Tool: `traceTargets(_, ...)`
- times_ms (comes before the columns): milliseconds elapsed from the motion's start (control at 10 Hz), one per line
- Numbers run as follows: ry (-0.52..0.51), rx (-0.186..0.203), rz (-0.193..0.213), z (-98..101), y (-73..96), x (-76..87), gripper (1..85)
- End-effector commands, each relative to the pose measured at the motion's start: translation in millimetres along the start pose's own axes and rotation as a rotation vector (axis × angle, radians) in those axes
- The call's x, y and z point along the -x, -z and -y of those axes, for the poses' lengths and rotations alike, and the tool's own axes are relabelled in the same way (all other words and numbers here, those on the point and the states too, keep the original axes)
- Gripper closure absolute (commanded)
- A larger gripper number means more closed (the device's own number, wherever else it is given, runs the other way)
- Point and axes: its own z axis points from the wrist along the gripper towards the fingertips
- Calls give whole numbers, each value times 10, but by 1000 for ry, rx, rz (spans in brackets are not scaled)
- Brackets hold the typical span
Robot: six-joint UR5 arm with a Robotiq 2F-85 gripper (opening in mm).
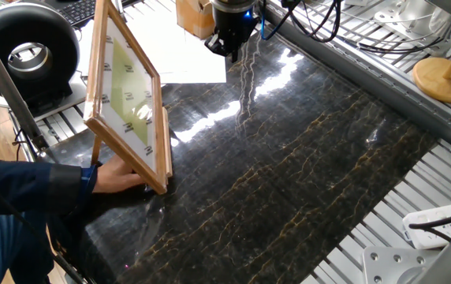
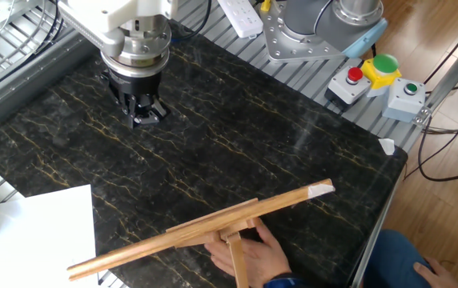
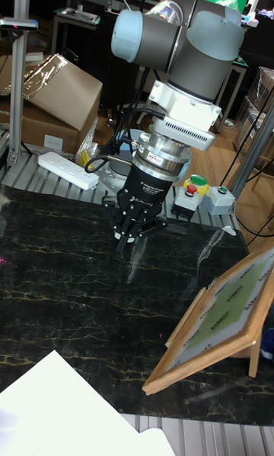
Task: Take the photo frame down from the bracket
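The photo frame (image 1: pixel 127 95) stands tilted at the left end of the dark marble table, leaning back on the bracket (image 2: pixel 237 260). From above only the frame's top edge (image 2: pixel 213 228) shows. In the tall fixed view the frame (image 3: pixel 224 311) is at the lower right. One bracket leg (image 1: pixel 95 151) shows behind the frame. A person's hand (image 1: pixel 119 175) rests at the frame's bottom edge, by the bracket foot. My gripper (image 1: pixel 232 54) (image 2: pixel 145 116) (image 3: pixel 125 241) hangs clear above the far end of the table, well away from the frame, shut and holding nothing.
A white paper sheet (image 1: pixel 170 47) lies behind the frame. At the back right stands a round wooden base with a post (image 1: pixel 445 75). Button boxes (image 2: pixel 381 72) sit beside the arm's mount. The person's blue sleeve (image 1: pixel 20 193) reaches in from the left.
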Motion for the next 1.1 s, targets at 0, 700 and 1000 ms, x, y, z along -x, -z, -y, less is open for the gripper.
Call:
traceTargets(0, -17, 17, 10, -31, -2, 21, 847)
traceTargets(700, -93, 21, -81, -51, 6, -212, 847)
traceTargets(1000, -136, 46, -150, -131, 29, -385, 847)
